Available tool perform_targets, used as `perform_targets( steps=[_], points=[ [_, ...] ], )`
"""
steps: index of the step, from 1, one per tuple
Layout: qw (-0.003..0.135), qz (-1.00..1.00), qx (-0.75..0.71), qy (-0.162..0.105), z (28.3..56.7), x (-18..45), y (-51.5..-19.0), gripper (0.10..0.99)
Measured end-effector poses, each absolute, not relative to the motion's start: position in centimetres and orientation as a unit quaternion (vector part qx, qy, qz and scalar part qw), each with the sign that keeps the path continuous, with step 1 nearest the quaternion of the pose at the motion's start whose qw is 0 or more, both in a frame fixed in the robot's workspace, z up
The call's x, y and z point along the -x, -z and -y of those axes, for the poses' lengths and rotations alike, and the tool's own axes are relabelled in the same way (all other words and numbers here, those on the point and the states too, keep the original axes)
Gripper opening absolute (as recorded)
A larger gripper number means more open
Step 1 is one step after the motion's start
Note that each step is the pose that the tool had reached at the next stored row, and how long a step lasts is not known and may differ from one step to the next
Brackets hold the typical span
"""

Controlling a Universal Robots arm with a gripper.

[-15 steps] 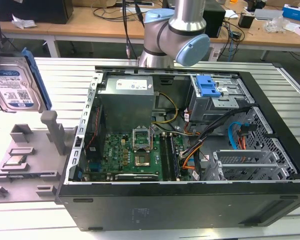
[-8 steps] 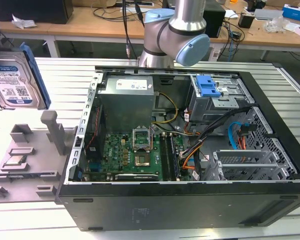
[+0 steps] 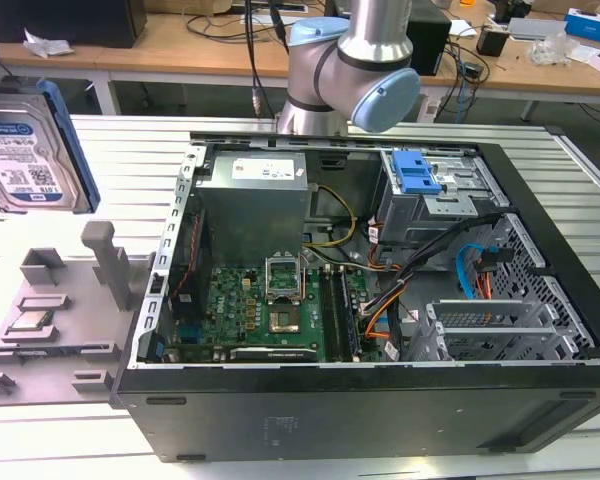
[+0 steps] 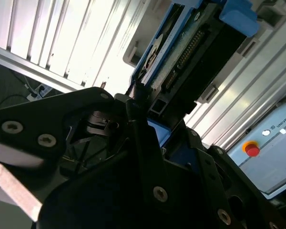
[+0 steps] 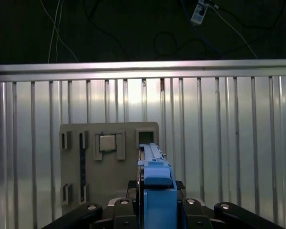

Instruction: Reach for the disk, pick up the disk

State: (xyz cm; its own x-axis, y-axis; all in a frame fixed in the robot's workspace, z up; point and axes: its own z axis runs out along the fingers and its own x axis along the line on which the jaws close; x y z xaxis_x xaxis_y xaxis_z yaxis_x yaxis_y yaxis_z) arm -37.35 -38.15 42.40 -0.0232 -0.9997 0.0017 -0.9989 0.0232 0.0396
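Note:
The disk (image 3: 25, 150) hangs upright in the air at the exterior view's left, above a grey fixture plate (image 3: 55, 300). Its white-and-blue label faces the camera, with a blue bracket along its edge. In the first wrist view the disk (image 5: 156, 183) is seen edge-on, blue bracket uppermost, and my gripper (image 5: 157, 202) is shut on it from both sides. In the second wrist view the disk (image 4: 190, 52) sticks out beyond the black fingers (image 4: 136, 102), its connector edge and blue bracket showing. The disk is clear of the plate below it.
An open computer case (image 3: 380, 290) with motherboard, cables and a blue-latched drive cage (image 3: 417, 175) takes up the middle of the slatted metal table (image 3: 120, 150). The fixture plate (image 5: 76, 162) carries a small square processor chip (image 5: 107, 142). The arm's joint (image 3: 355, 70) stands behind the case.

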Motion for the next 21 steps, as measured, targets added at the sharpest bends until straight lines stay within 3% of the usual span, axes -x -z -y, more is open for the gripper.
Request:
perform_targets(
  steps=[14,21],
  points=[
    [0.015,0.715,-0.699,0.014,38.1,37.1,-44.5,0.365],
    [0.015,0.715,-0.699,0.014,38.1,37.0,-48.1,0.365]
  ],
)
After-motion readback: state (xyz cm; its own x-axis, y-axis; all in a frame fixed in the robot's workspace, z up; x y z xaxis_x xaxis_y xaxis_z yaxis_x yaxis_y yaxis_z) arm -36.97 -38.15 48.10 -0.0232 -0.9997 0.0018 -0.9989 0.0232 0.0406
